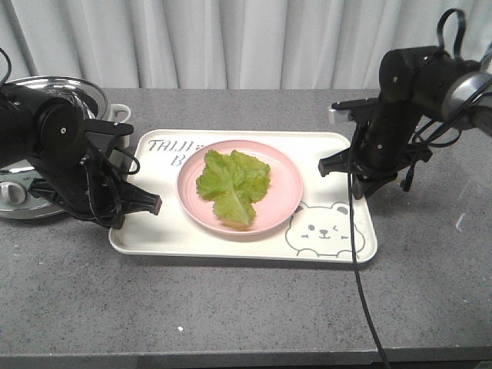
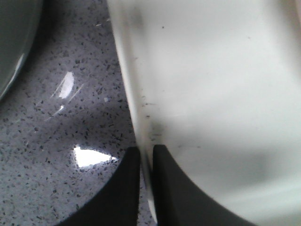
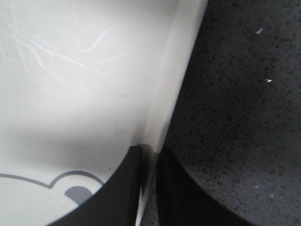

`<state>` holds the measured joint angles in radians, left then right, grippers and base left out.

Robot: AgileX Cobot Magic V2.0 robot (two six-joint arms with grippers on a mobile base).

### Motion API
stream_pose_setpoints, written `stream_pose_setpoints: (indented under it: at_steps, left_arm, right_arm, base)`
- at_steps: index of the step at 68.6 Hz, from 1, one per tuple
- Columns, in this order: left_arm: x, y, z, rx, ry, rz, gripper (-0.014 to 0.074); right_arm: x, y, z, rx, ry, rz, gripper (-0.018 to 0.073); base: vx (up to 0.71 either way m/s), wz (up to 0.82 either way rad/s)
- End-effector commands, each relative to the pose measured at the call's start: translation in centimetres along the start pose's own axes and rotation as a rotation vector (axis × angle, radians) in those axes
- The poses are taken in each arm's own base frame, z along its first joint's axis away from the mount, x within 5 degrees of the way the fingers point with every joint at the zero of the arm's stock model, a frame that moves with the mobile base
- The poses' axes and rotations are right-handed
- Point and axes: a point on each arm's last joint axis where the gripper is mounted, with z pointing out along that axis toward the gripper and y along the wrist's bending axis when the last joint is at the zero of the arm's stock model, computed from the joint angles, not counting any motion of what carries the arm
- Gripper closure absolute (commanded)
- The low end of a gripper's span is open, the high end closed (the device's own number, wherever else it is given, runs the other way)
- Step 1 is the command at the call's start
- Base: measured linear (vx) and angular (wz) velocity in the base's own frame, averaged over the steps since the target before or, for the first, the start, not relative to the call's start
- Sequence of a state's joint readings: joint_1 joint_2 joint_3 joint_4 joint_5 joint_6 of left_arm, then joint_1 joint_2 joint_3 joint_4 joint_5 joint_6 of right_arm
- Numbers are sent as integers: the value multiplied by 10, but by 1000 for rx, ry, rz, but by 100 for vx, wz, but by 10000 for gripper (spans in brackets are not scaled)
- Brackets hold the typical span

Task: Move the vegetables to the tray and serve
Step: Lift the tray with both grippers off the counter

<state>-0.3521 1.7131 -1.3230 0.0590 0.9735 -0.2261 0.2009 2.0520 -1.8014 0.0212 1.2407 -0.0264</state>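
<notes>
The vegetables [image 1: 231,182], one crinkly green lettuce leaf, lie on a round pink plate [image 1: 285,192] that sits in the middle of the cream tray [image 1: 161,233] with its bear drawing. My left gripper [image 1: 123,219] is at the tray's left rim. The left wrist view shows its two dark fingers closed on that rim, one inside the tray [image 2: 211,94] and one outside, left gripper [image 2: 146,157]. My right gripper [image 1: 358,183] is at the right rim. In the right wrist view the right gripper [image 3: 149,157] pinches the edge of the tray [image 3: 70,94] beside the bear's ear.
A metal pot with a lid [image 1: 48,96] stands at the left, close behind my left arm; its edge shows as the pot [image 2: 11,42] in the left wrist view. A black cable [image 1: 361,277] hangs from the right arm across the grey counter to its front edge. Curtains close the back.
</notes>
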Motion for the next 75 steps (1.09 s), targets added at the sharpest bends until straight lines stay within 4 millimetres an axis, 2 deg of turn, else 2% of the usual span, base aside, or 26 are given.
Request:
stream_pose_setpoints:
  at_steps: [1, 16, 28, 50, 75]
  left_arm:
    - [-9, -10, -29, 86, -156, 7, 603]
    - [-10, -18, -31, 171, -166, 22, 603]
    - [-10, -22, -34, 218, -176, 35, 603]
    - [-8, -20, -71, 248, -323, 30, 603]
    - [-4, -17, -98, 264, -417, 28, 603]
  right_arm:
    - [7, 5, -49, -15, -85, -34, 534]
    - [13, 5, -73, -9, -139, -36, 534]
    - [15, 5, -79, -10, -149, -29, 534]
    - [16, 5, -83, -9, -159, -27, 534]
    - [29, 6, -117, -4, -239, -32, 534]
  base:
    - [0, 0]
    - [0, 0]
    - [0, 0]
    - [0, 0]
    - [0, 0]
